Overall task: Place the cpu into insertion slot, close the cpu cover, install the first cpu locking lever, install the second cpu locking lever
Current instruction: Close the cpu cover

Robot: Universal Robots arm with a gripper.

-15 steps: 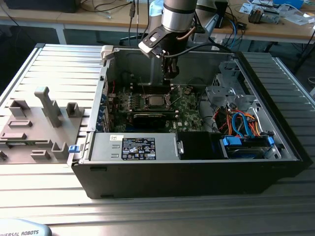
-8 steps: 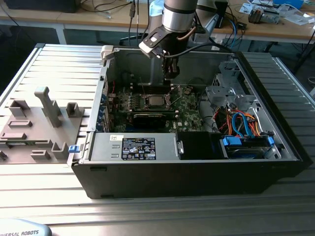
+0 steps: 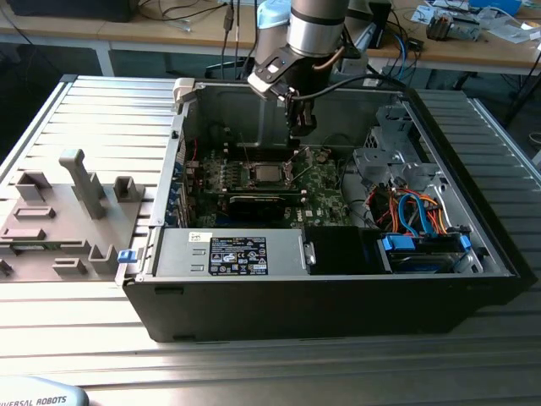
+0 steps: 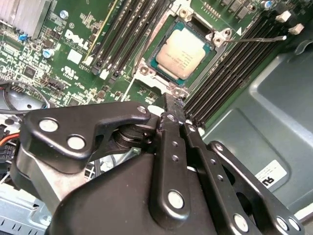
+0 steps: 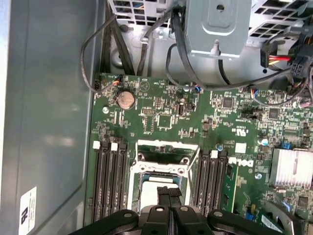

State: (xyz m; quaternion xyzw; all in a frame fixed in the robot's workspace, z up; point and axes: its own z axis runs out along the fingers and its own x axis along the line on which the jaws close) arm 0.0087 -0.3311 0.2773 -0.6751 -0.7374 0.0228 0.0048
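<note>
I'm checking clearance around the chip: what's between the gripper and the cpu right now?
In the second wrist view, one screwed corner of the insertion slot's silver rim lies between the gripper and the cpu. No cable crosses that stretch.

Right below the gripper (image 5: 168, 192), green motherboard (image 5: 166, 117), black memory slots (image 5: 105, 181) flanking on either side. Just beyond, a round coin battery (image 5: 126, 99); off to one side, a finned silver heatsink (image 5: 292, 168). Well away, outside the open computer case (image 3: 338, 304), a grey fixture tray (image 3: 59, 211) on the slatted table (image 3: 101, 110).
</note>
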